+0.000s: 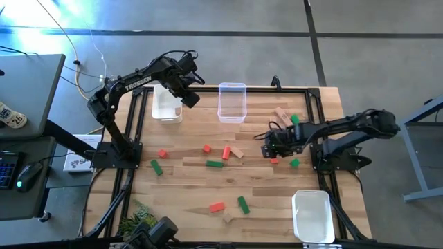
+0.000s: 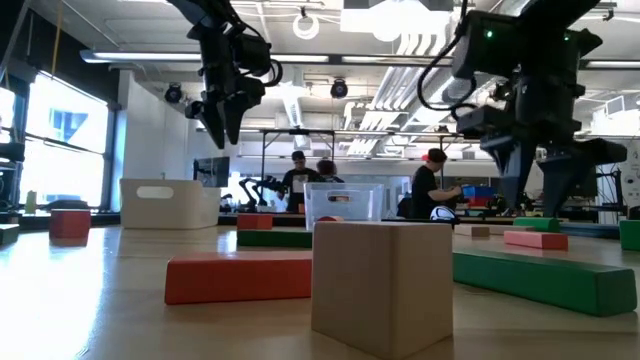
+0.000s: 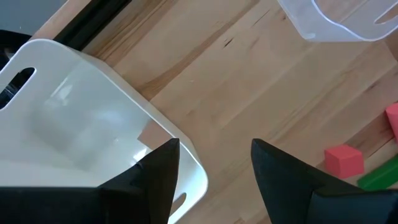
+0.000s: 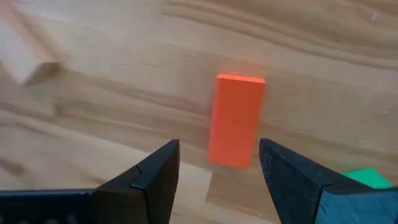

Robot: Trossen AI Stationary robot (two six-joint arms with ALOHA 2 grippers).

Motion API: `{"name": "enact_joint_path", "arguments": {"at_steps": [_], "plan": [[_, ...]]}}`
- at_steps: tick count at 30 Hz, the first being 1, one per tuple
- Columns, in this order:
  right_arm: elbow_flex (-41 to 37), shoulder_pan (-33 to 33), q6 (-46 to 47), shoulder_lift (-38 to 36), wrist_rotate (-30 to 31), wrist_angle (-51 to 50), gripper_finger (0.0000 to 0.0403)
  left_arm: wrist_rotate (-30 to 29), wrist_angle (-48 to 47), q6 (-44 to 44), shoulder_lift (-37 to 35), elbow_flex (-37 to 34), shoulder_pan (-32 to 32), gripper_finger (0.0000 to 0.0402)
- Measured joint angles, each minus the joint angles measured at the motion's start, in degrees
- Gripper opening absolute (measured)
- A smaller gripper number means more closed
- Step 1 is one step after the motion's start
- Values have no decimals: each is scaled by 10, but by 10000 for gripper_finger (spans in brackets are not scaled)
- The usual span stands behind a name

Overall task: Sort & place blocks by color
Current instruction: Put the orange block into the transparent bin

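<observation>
The wooden table [image 1: 208,187] stands in the high view, blocks [image 1: 215,164] scattered across its middle. Only the low view shows people [image 2: 432,180] in the workshop behind. The left gripper [image 1: 190,86], open, hangs over the white bin [image 1: 166,104]. The right gripper [image 4: 217,165], open, frames a red block [image 4: 235,119].

pale wood block [image 2: 385,285] up front, red bar [image 2: 238,277] left, green bar [image 2: 545,278] right, clear bin [image 2: 343,204] behind, both arms overhead
</observation>
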Motion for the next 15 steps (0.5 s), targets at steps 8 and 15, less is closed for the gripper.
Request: {"name": "enact_joint_path", "arguments": {"at_steps": [8,15], "plan": [[0,0,0,62,-8,8,209,-2,0,0,0,0,0,186],[3,0,2,102,-19,24,201,-2,0,0,0,0,0,186]]}}
